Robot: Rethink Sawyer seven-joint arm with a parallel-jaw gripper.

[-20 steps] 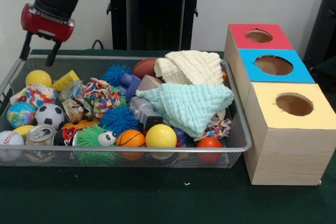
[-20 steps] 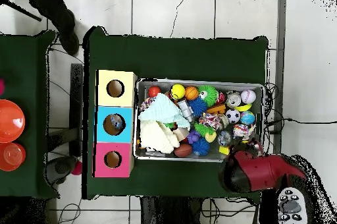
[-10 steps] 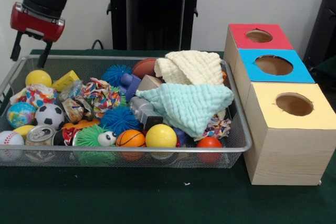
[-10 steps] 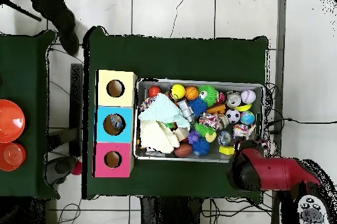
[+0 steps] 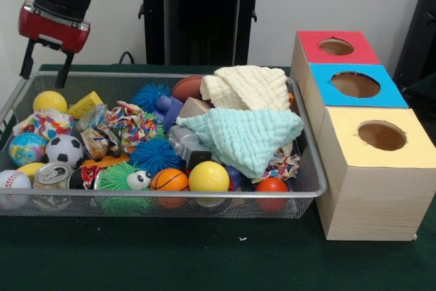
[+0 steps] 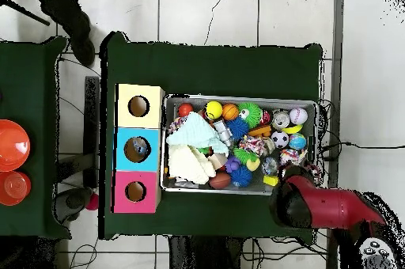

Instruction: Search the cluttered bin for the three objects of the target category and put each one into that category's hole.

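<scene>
Green cloth covers the bench [image 5: 204, 257], with a pale wall behind. Up at the left, the jaws [image 5: 45, 65] are spread apart and hold nothing, above the wire bin's [image 5: 163, 195] back corner. The bin is packed full of balls, cloths and toys. Bare green bench lies in front. At the right stands a wooden box [image 5: 368, 168] with red, blue and yellow holes.

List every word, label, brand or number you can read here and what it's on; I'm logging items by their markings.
None can be read.
Can: no print legible on its top or side.
Crinkly wrappers: patterned, any print too blurred to read.
Coloured boxes: plain tops, no lettering.
</scene>
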